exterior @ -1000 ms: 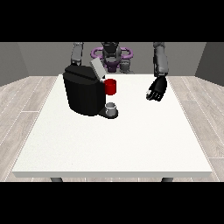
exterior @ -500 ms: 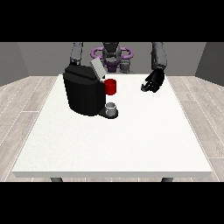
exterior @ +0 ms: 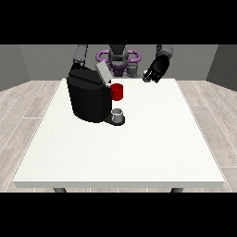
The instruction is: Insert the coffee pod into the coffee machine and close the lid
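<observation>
Since the earlier frames, the hand at the view's right (exterior: 154, 72) has been raised and drawn back toward the upper right of centre, near the table's (exterior: 139, 148) far edge. Its fingers appear curled, and the coffee pod appears to be held there; a small pale pod is seen between the fingertips. The coffee machine (exterior: 89, 96) stands at centre left, its lid (exterior: 102, 72) tilted open, with a red piece (exterior: 117, 91) at its front and a small grey cup (exterior: 118, 114) below. For a clean insertion, the hand should be brought above the open slot before descending. The other hand is hidden behind the machine.
</observation>
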`<state>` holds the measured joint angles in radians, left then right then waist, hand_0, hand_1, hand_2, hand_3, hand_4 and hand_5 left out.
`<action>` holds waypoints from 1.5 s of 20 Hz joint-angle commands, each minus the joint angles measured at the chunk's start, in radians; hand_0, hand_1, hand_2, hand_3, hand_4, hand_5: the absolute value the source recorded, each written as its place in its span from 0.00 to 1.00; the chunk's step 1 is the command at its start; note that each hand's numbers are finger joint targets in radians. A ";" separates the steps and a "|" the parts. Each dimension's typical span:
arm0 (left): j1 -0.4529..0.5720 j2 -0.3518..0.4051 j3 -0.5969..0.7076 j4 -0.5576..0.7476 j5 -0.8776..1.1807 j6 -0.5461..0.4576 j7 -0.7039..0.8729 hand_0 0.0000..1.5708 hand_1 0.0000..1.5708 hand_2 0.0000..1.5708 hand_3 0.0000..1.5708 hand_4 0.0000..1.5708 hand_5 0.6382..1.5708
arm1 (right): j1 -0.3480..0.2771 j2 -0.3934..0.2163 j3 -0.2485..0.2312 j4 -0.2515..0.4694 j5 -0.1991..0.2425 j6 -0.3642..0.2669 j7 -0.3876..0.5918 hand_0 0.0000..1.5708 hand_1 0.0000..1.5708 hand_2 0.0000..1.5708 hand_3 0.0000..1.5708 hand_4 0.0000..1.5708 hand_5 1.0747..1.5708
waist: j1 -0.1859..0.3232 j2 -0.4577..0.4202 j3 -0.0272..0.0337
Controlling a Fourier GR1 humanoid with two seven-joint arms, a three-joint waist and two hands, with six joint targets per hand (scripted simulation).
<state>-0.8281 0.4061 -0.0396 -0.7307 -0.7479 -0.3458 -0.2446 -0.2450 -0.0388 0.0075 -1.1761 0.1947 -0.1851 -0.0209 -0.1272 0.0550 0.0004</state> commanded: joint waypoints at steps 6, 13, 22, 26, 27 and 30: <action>-0.102 -0.064 0.038 -0.049 0.017 -0.057 0.102 0.90 0.90 0.90 0.88 0.34 1.00 | 0.002 0.002 -0.014 -0.002 -0.024 0.017 -0.052 0.00 0.00 0.00 0.00 0.00 1.00 | -0.033 -0.004 -0.0002; -0.239 -0.048 0.127 -0.002 0.062 -0.092 0.214 0.76 0.76 0.79 0.80 0.31 1.00 | -0.070 -0.054 -0.034 -0.064 -0.059 0.071 -0.001 0.00 0.00 0.00 0.00 0.00 1.00 | -0.115 0.044 -0.0003; -0.360 0.015 0.154 0.015 0.040 -0.070 0.217 0.78 0.78 0.82 0.79 0.30 1.00 | -0.140 -0.048 -0.059 -0.085 -0.054 0.028 -0.022 0.00 0.00 0.00 0.00 0.12 1.00 | -0.155 0.172 0.0000; -0.401 0.042 0.160 0.041 0.041 -0.094 0.183 0.82 0.82 0.84 0.80 0.30 1.00 | -0.174 -0.016 -0.026 -0.108 -0.010 -0.023 0.022 0.00 0.00 0.00 0.00 0.00 1.00 | -0.168 0.204 -0.0004; -0.393 0.022 0.151 0.031 0.034 -0.090 0.206 0.80 0.80 0.83 0.79 0.31 1.00 | -0.175 -0.056 -0.063 -0.078 -0.040 0.016 0.011 0.00 0.00 0.00 0.00 0.04 1.00 | -0.150 0.192 -0.0001; -0.412 0.062 0.159 0.064 0.025 -0.092 0.180 0.77 0.77 0.81 0.79 0.30 1.00 | -0.253 -0.066 -0.061 -0.122 -0.047 0.029 0.102 0.00 0.00 0.00 0.00 0.06 1.00 | -0.165 0.227 -0.0004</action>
<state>-1.2109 0.4407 0.1158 -0.6884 -0.7124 -0.4285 -0.0579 -0.4362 -0.0860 -0.0406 -1.2818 0.1556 -0.1666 0.0275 -0.2873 0.2522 0.0002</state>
